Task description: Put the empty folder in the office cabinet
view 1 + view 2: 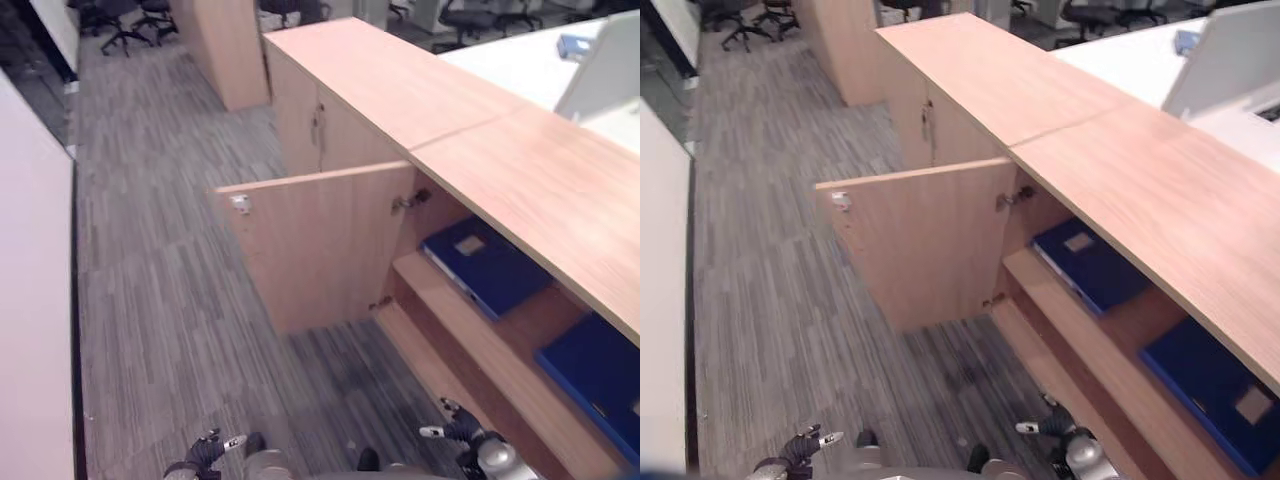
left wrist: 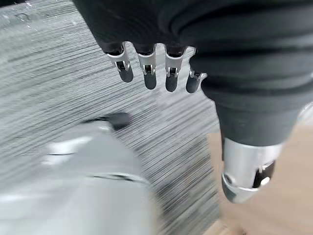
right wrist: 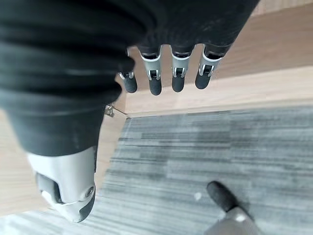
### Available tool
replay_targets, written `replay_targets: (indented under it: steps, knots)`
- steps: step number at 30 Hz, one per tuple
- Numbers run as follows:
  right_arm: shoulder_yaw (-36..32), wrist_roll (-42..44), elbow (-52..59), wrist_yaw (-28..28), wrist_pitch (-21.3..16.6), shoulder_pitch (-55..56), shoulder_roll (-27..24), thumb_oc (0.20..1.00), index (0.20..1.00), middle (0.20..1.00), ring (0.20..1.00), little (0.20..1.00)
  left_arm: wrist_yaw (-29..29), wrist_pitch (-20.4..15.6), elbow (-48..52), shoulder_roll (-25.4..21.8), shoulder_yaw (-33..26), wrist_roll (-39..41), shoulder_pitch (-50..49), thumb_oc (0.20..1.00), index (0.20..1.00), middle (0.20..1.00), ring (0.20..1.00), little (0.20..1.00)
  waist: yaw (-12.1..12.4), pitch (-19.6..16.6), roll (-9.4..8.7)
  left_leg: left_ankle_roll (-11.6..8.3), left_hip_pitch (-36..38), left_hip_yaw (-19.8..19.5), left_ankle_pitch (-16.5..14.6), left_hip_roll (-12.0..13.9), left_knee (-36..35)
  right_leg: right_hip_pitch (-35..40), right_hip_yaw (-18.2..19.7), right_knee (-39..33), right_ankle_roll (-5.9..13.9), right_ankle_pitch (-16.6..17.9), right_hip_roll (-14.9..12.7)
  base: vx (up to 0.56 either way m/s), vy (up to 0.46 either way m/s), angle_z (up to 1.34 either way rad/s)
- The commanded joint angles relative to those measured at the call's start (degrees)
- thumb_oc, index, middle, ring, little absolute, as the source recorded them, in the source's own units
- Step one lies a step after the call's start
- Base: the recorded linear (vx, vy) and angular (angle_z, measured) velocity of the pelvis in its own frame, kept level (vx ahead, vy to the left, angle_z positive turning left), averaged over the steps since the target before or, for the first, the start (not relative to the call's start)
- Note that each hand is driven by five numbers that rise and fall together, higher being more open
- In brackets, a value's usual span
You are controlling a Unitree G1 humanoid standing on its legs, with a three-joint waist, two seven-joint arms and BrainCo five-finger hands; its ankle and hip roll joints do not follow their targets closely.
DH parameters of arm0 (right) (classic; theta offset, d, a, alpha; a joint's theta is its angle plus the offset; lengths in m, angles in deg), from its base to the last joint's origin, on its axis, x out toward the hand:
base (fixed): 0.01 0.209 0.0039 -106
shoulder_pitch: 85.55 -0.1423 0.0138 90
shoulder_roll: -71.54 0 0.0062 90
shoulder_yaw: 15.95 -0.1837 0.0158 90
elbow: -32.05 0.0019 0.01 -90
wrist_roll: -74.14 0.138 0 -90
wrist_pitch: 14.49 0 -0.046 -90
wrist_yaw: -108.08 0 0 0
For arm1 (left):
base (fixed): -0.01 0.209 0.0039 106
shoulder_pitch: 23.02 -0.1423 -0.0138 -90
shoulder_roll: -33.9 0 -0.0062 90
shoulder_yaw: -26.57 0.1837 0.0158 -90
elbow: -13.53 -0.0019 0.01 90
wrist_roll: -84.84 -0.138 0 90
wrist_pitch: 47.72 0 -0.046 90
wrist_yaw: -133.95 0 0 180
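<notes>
A wooden office cabinet (image 1: 530, 180) runs along my right, its door (image 1: 320, 245) swung wide out over the carpet. Inside, a blue folder (image 1: 487, 267) lies flat on the upper shelf (image 1: 470, 335). A second blue folder (image 1: 598, 378) lies flat further right, partly under the cabinet top. My left hand (image 1: 207, 451) hangs low at the bottom edge, its fingers (image 2: 146, 72) straight and holding nothing. My right hand (image 1: 462, 432) hangs low beside the cabinet's lower shelf. Its fingers (image 3: 166, 79) are relaxed and empty.
A closed cabinet section (image 1: 312, 125) continues beyond the open door. A tall wooden unit (image 1: 225, 50) and office chairs (image 1: 125, 20) stand at the far end. A white desk (image 1: 515, 60) lies behind the cabinet, and a white panel (image 1: 30, 290) lines my left.
</notes>
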Motion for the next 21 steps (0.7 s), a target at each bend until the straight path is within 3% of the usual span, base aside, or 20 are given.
replay_targets:
  steps: [1,3,9,11,13,14,15,16,17,19,21]
  knots:
    - [-1.41,0.22,1.28,-1.27,-0.53,-0.81,1.97,1.000,1.000,1.000,1.000,1.000,-1.51,-0.71,0.81,-2.61,0.19,-0.53,-0.19,1.000,1.000,1.000,1.000,1.000,0.80,-2.73,-0.96,1.24,-2.54,-2.82,0.80,-2.62,-2.66,2.02,-0.54,0.21,10.06,-1.89,-8.65,0.02,0.175,0.78]
    - [-1.53,0.05,0.95,-1.51,-0.21,-1.91,2.12,1.000,1.000,1.000,1.000,1.000,-1.63,-0.78,0.99,-2.59,0.81,-0.82,0.06,1.000,1.000,1.000,1.000,1.000,1.43,-2.93,-1.46,1.51,-2.77,-4.56,-0.15,-3.90,-2.88,2.08,-0.54,-0.12,10.78,-0.96,-9.88,0.08,0.259,0.59]
    - [-1.96,1.43,0.51,-2.04,0.98,-5.59,4.66,1.000,1.000,1.000,1.000,1.000,-1.23,-0.59,3.37,-4.46,2.57,-1.37,2.72,1.000,1.000,1.000,1.000,1.000,3.90,-2.00,-4.67,6.15,-6.81,-6.64,-5.94,-11.88,2.04,0.20,-0.41,3.52,14.28,4.08,-18.46,0.09,0.368,0.34]
    - [-1.66,1.52,0.69,-2.25,1.39,-7.43,5.31,1.000,1.000,1.000,1.000,1.000,-1.58,-0.51,5.37,-5.29,1.72,0.12,2.74,1.000,1.000,1.000,1.000,1.000,4.33,-0.36,-3.93,8.19,-6.19,-5.39,-7.03,-13.22,2.06,-3.60,-0.59,11.10,13.94,9.06,-21.19,0.04,0.372,0.20]
    - [-1.52,1.56,0.76,-2.27,1.40,-7.88,5.47,1.000,1.000,1.000,1.000,1.000,-1.62,-0.43,5.96,-5.47,1.40,0.57,2.62,1.000,1.000,1.000,1.000,1.000,4.71,0.13,-3.62,8.70,-5.69,-4.56,-7.09,-13.39,1.77,-4.45,-1.33,13.38,13.95,9.87,-21.75,0.03,0.242,-0.20]
    - [-1.19,1.73,0.86,-2.28,1.31,-8.12,5.71,1.000,1.000,1.000,1.000,1.000,-1.80,-0.44,6.52,-5.68,1.00,1.34,2.41,1.000,1.000,1.000,1.000,1.000,4.81,0.57,-2.81,9.23,-5.15,-4.15,-7.07,-13.42,1.31,-5.31,-2.53,16.00,13.87,9.83,-21.26,0.08,0.272,-0.49]
    - [-0.96,1.71,1.62,-2.32,1.19,-7.44,5.90,1.000,1.000,1.000,1.000,1.000,-1.59,-0.31,6.91,-5.70,0.53,1.70,2.18,1.000,1.000,1.000,1.000,1.000,4.27,1.02,-2.03,9.95,-3.52,-4.22,-7.00,-14.25,0.11,-6.89,-1.08,18.51,13.57,7.71,-18.16,0.08,0.271,-0.42]
    - [-0.96,1.71,1.62,-2.32,1.19,-7.43,5.89,1.000,1.000,1.000,1.000,1.000,-1.59,-0.31,6.91,-5.70,0.53,1.70,2.18,1.000,1.000,1.000,1.000,1.000,4.27,0.97,-2.02,9.95,-3.58,-4.23,-6.99,-14.23,0.11,-6.92,-1.10,18.47,13.57,7.74,-18.13,0.12,0.236,-0.32]
    - [-0.95,1.81,1.50,-2.39,1.04,-6.99,5.81,1.000,1.000,1.000,1.000,1.000,-1.51,-0.37,6.95,-5.63,0.70,1.77,2.21,1.000,1.000,1.000,1.000,1.000,3.60,1.15,-1.56,10.29,-2.74,-4.65,-7.04,-15.04,-0.34,-7.63,0.57,18.45,12.90,5.15,-15.36,0.10,0.125,-0.19]
    - [-0.79,2.45,1.56,-2.48,0.63,-5.87,5.41,1.000,1.000,1.000,1.000,1.000,-1.50,-0.57,6.40,-5.35,0.85,2.05,2.71,1.000,1.000,1.000,1.000,1.000,2.47,0.73,-1.05,10.71,-1.54,-5.09,-6.93,-16.56,-1.72,-7.90,2.01,13.48,10.64,-0.13,-9.39,0.18,0.137,-0.17]
    - [-0.74,2.60,1.26,-2.67,0.69,-5.76,5.23,1.000,1.000,1.000,1.000,1.000,-1.58,-0.64,6.24,-5.20,1.06,2.47,3.24,1.000,1.000,1.000,1.000,1.000,1.95,0.89,-0.99,10.64,-0.76,-5.29,-7.13,-16.91,-2.28,-8.66,2.54,12.08,10.00,-0.65,-8.17,0.12,0.040,0.03]
